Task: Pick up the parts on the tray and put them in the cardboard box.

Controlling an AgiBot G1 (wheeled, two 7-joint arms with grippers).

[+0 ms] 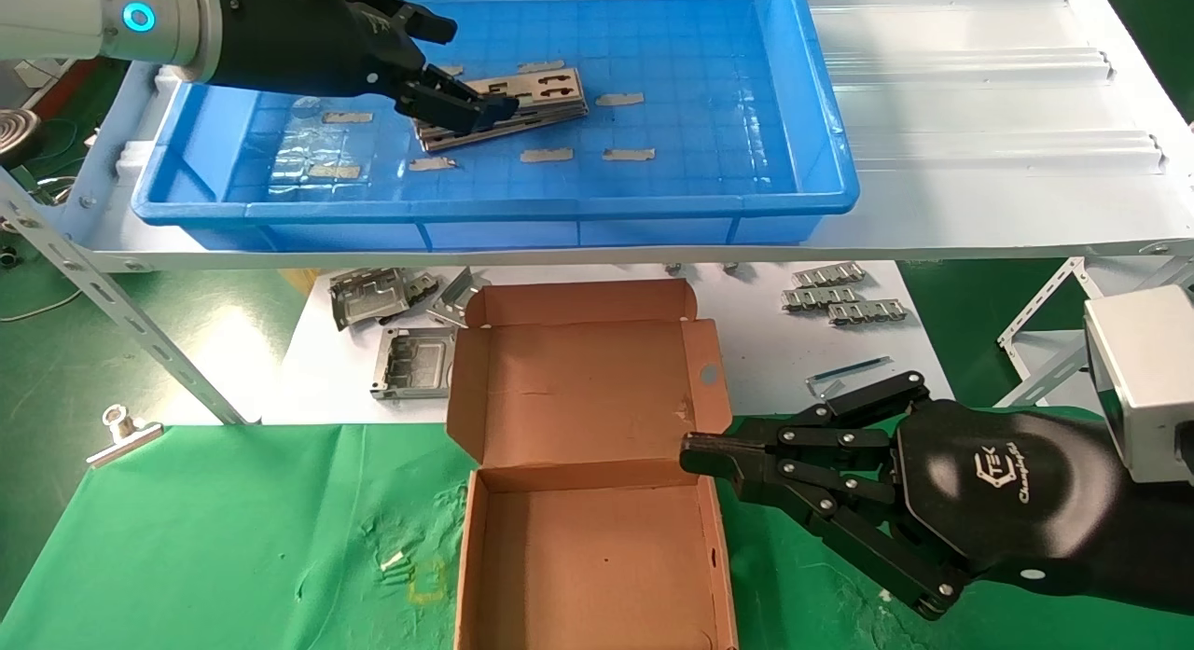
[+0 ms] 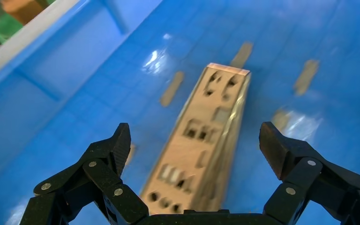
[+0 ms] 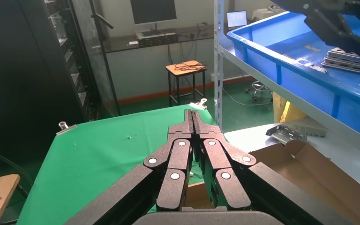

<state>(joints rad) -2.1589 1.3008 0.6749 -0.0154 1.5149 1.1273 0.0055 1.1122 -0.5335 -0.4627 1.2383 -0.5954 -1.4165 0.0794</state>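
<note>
the left tool (image 2: 194, 145) hangs wide open, gripping nothing, astride the stack of thin silver-grey punched metal plates (image 1: 522, 104) near the middle of the shallow bright-blue plastic tray (image 1: 821, 156). best to lower squarely, then pinch across the narrow width. the right tool (image 1: 695, 456), pressed closed, idles beside the brown cardboard box (image 1: 588, 529).

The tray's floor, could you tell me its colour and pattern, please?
Bright blue with a square grid pattern on the tray; clearest in the head view.

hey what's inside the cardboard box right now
Nothing can be seen inside the cardboard box: its lid is open and the floor is bare brown card. The bottom edge of the head view cuts off its near end. The metal plates are in the blue tray.
</note>
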